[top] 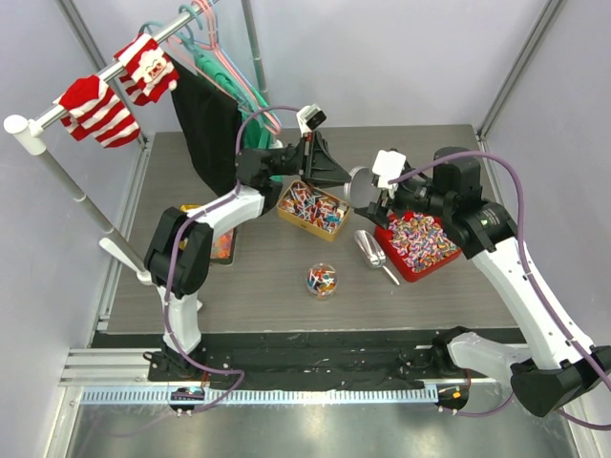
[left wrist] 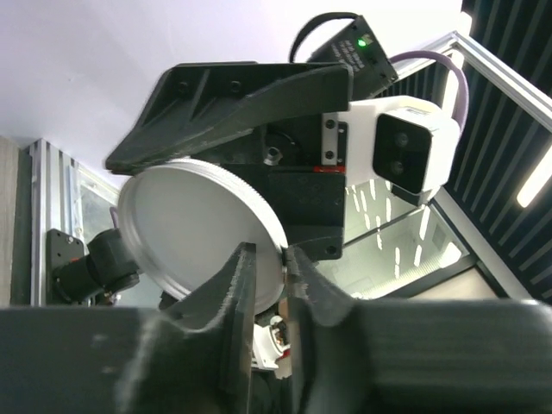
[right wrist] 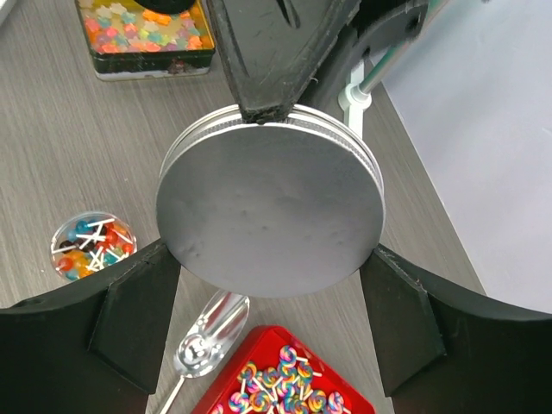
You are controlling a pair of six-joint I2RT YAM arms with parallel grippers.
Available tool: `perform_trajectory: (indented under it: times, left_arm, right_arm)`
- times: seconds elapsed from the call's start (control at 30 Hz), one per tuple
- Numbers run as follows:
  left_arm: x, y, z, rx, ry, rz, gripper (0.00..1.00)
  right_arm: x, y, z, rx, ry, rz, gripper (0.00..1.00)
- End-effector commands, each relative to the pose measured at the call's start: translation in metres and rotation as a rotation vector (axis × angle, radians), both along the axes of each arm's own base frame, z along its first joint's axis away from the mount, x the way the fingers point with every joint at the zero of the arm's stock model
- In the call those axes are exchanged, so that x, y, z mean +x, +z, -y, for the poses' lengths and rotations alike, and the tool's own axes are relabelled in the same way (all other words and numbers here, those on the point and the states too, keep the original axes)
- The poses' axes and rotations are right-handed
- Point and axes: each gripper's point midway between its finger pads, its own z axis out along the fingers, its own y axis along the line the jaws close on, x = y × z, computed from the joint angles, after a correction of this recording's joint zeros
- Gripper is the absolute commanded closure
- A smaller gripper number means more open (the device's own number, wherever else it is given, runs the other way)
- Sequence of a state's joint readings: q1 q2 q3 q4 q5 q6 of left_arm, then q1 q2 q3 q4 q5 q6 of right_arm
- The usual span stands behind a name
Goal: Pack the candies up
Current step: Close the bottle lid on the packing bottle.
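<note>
Right wrist view shows us the lid [right wrist: 269, 185], a flat round metal disc, hanging in the air above the table [right wrist: 78, 155]. The right gripper [right wrist: 269, 259] has its fingers set against opposite edges of the lid, closed across its full width. The left gripper [left wrist: 269, 259] nips the far part of the rim with its jaws nearly together, so both arms hold the one lid.

The candies [top: 313, 208] lie below, and none is in either gripper. Wrapped pieces fill the box [top: 286, 218]; striped lollipops heap in the red tray [top: 449, 260]; a few pieces sit in the small clear jar [top: 309, 279]; gummies fill the tin [right wrist: 147, 67] at the far left. The scoop [top: 372, 250] rests between jar and tray.

We judge the candies light, small and glossy; loose ones would likely roll or squirt out of a two-finger pinch, and the wrappers look slippery. The lollipops offer thin sticks to take hold of, but for the rest we would grip the scoop by its handle and lift them in its bowl. The lid looks stiff, thin and smooth, so the rim is the place to hold it.
</note>
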State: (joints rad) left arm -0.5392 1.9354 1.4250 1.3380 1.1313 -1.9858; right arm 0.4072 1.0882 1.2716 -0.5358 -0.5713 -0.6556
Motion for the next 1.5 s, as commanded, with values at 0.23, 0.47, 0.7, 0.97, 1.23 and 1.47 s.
perform_trajectory:
  times: [0.23, 0.47, 0.7, 0.97, 1.23, 1.47]
  left_arm:
    - [-0.004, 0.005, -0.011, -0.082, 0.010, 0.207, 0.40]
    - [0.030, 0.006, -0.038, -0.069, 0.108, 0.247, 0.29]
    - [0.056, -0.013, -0.060, 0.010, 0.176, 0.329, 0.28]
    - [0.079, -0.060, -0.069, 0.168, 0.329, 0.477, 0.27]
    - [0.077, -0.122, -0.069, 0.470, 0.382, 0.561, 0.16]
    - [0.056, -0.206, -0.094, 0.721, 0.350, 0.698, 0.05]
  right_arm:
    - [-0.007, 0.024, -0.004, 0.052, 0.032, 0.093, 0.41]
    - [-0.005, 0.007, -0.002, 0.038, 0.021, 0.073, 0.40]
    - [-0.003, -0.001, -0.004, 0.035, 0.018, 0.044, 0.39]
    - [0.000, -0.016, -0.005, 0.014, 0.017, 0.002, 0.39]
    - [0.002, -0.023, -0.005, 0.006, 0.012, -0.016, 0.39]
    - [0.006, -0.029, -0.006, -0.004, 0.006, -0.030, 0.39]
